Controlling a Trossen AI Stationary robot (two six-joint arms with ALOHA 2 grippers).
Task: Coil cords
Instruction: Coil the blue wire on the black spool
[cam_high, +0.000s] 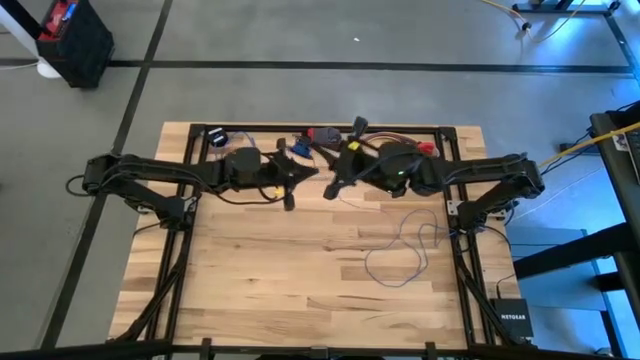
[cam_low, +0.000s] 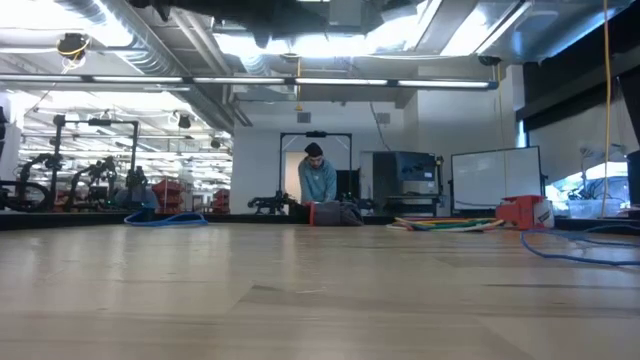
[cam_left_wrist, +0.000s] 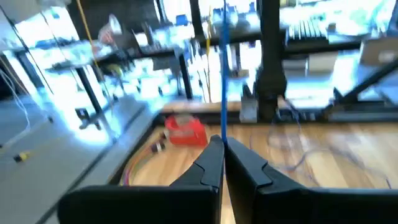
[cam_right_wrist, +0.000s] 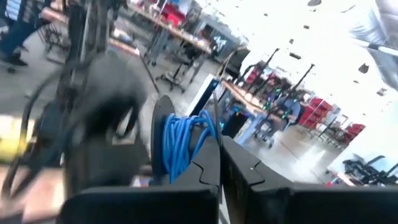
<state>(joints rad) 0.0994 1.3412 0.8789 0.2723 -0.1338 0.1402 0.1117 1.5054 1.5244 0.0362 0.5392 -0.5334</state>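
The cord is thin and pale, and its slack loops (cam_high: 405, 245) lie on the wooden table to the right of centre. Both grippers hang close together over the far middle of the table. My left gripper (cam_high: 290, 198) is shut on the cord, which runs straight up from its fingertips (cam_left_wrist: 223, 74). Just to the right and higher, my right gripper (cam_high: 332, 188) is shut too, and the cord trails from it down to my left gripper. The low view shows only my left gripper. My left gripper pinches the cord (cam_left_wrist: 222, 132) between its two fingertips, fingers nearly level and pointing toward the table's right. From there the cord rises taut and leaves the picture's top. My right gripper (cam_right_wrist: 220, 140) is shut on the rim of the cord's spool, but its own fingers hide the place of contact.
A bundle of blue cable loops (cam_right_wrist: 180, 146) on a dark curved part shows just past my right fingertips. A red box (cam_high: 322, 133) and small items line the far edge. The near half of the table (cam_high: 260, 290) is bare wood. A person (cam_low: 318, 182) stands far off.
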